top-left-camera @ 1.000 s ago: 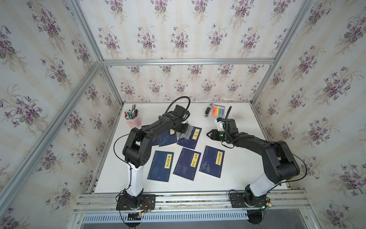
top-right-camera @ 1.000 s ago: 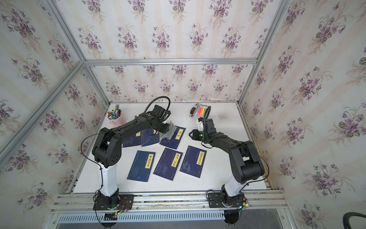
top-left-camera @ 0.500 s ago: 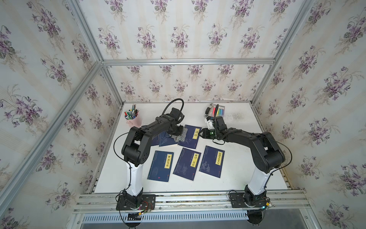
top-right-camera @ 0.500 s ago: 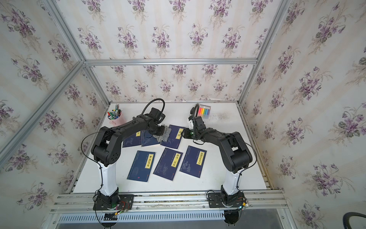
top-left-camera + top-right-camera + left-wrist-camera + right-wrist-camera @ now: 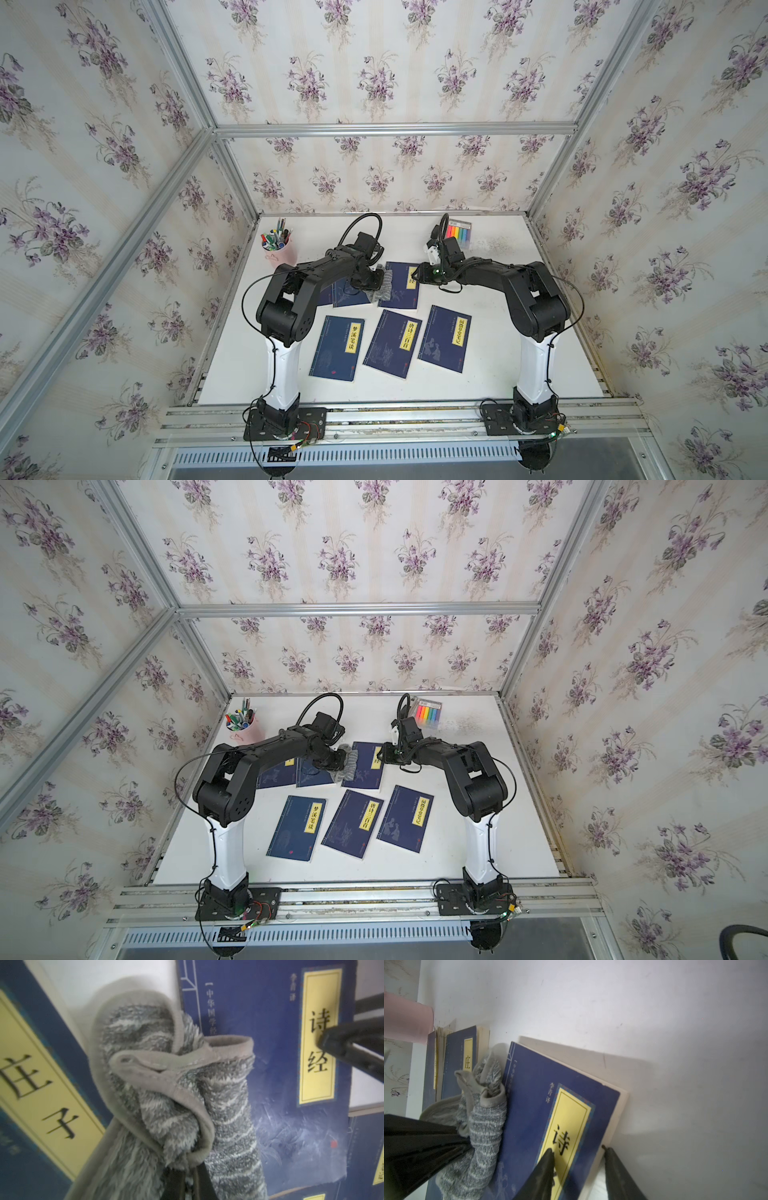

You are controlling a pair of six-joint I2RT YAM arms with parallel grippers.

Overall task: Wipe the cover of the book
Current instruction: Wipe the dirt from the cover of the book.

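The book (image 5: 402, 291) (image 5: 368, 773) is dark blue with a yellow title label and lies flat at the back middle of the table. In the left wrist view a grey striped cloth (image 5: 176, 1095) is bunched on the book's (image 5: 270, 1043) spine side, and my left gripper (image 5: 187, 1169) is shut on it. The cloth (image 5: 384, 286) shows in both top views. My right gripper (image 5: 578, 1150) is open and straddles the book's (image 5: 539, 1088) other long edge. One of its fingers (image 5: 544, 1172) rests on the yellow label and the other stands on the table beside the pages.
Three more blue books (image 5: 395, 343) lie in a row nearer the front, and others (image 5: 345, 293) sit partly under the left arm. A pink pen cup (image 5: 277, 251) stands at the back left. A pack of coloured highlighters (image 5: 457, 233) lies at the back, behind the right arm.
The right arm has swung left from the table's right side to the book's edge, its jaws a little wider. The left gripper has dragged the cloth slightly left and nearer across the cover.
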